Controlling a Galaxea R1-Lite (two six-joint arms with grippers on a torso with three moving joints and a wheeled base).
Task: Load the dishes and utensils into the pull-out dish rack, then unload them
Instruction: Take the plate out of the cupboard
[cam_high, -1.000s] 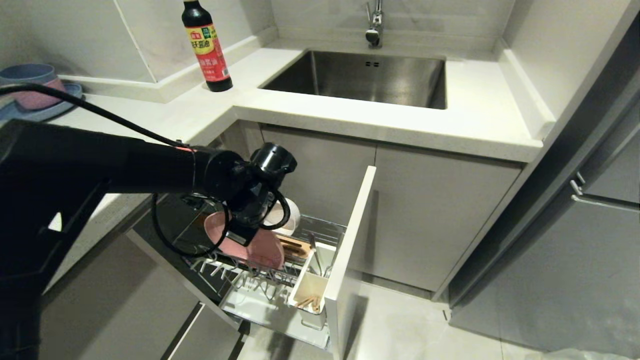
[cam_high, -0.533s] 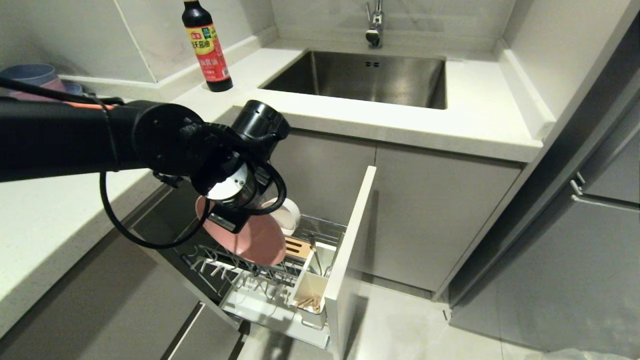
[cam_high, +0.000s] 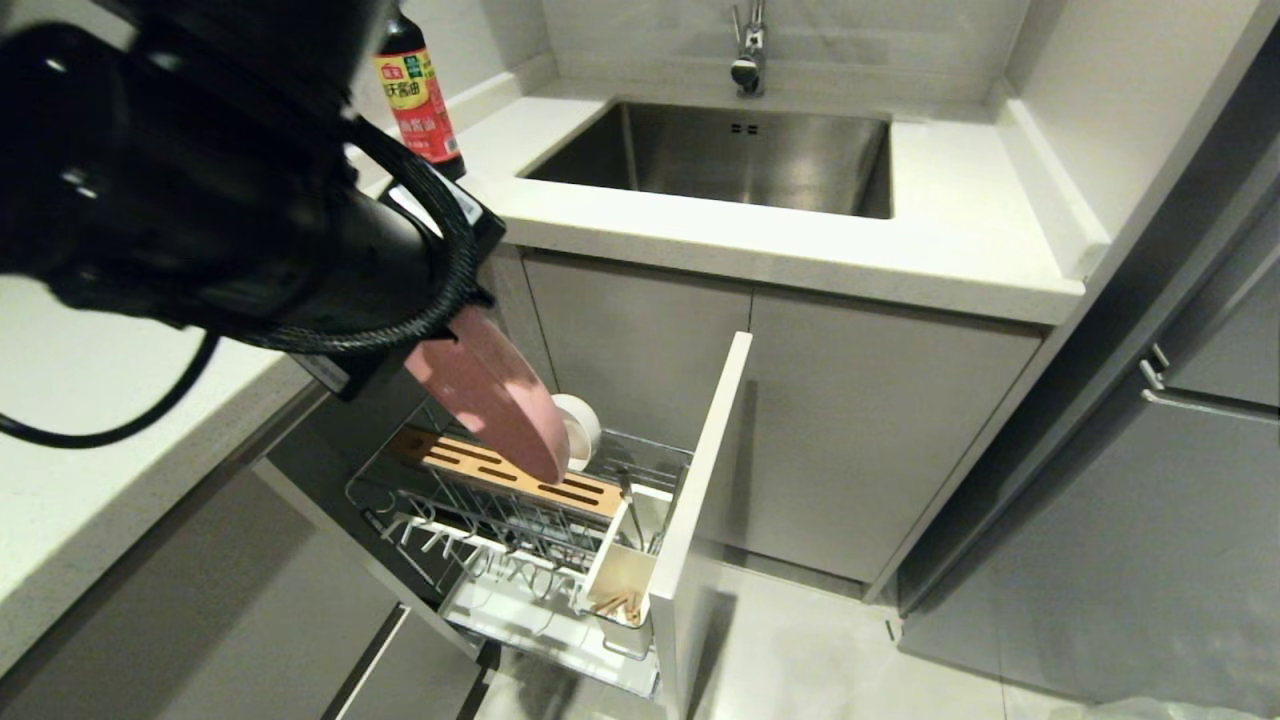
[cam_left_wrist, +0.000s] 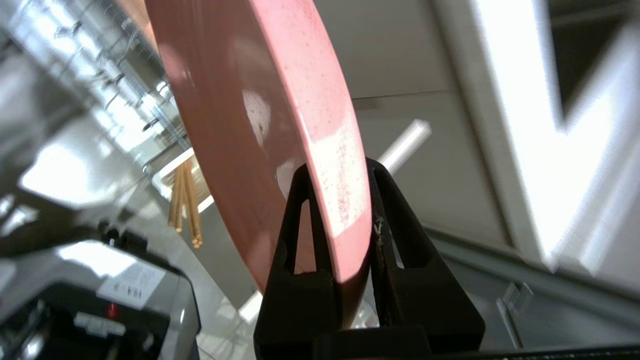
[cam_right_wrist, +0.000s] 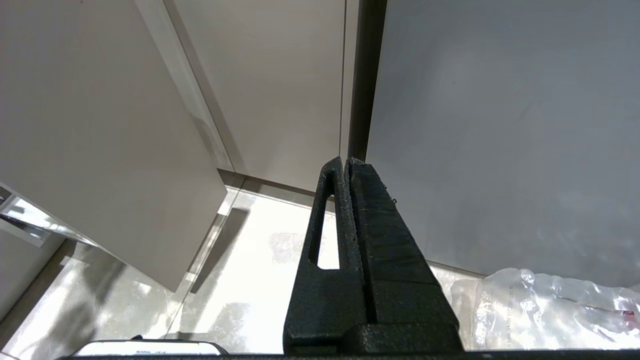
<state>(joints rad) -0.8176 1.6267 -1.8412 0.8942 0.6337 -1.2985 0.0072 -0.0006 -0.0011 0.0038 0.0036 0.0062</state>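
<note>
- My left gripper (cam_left_wrist: 337, 175) is clamped on the rim of the pink plate (cam_high: 495, 400), one finger on each face, with only the plate's thickness between them.
- In the head view the plate hangs tilted at centre left, clear above the dish rack (cam_high: 520, 530); its lower edge is in front of the wooden strip (cam_high: 510, 475) and beside the white bowl (cam_high: 580, 430).
- My left arm (cam_high: 220, 180) fills the upper left of the head view, hiding the gripper itself there.
- The bowl stands on edge at the back of the rack, just right of the plate's lower tip.
- The chopsticks (cam_high: 615, 603) lie in the white utensil cup (cam_high: 620, 580) at the rack's front, lower centre of the frame; they also show in the left wrist view (cam_left_wrist: 185, 202), left of the plate.
- A thin metal handle, likely the spoon (cam_high: 630, 510), rises just behind the cup.
- The rack is pulled out, its grey cabinet front (cam_high: 700, 500) standing open at centre.
- My right gripper (cam_right_wrist: 347, 165) is closed with nothing in it, parked low over the floor by cabinet panels; a clear plastic bag (cam_right_wrist: 550, 300) lies at the lower right of its view.
- A soy sauce bottle (cam_high: 420, 100) stands on the counter (cam_high: 700, 240) at upper left, and the sink (cam_high: 720, 155) is at top centre.
</note>
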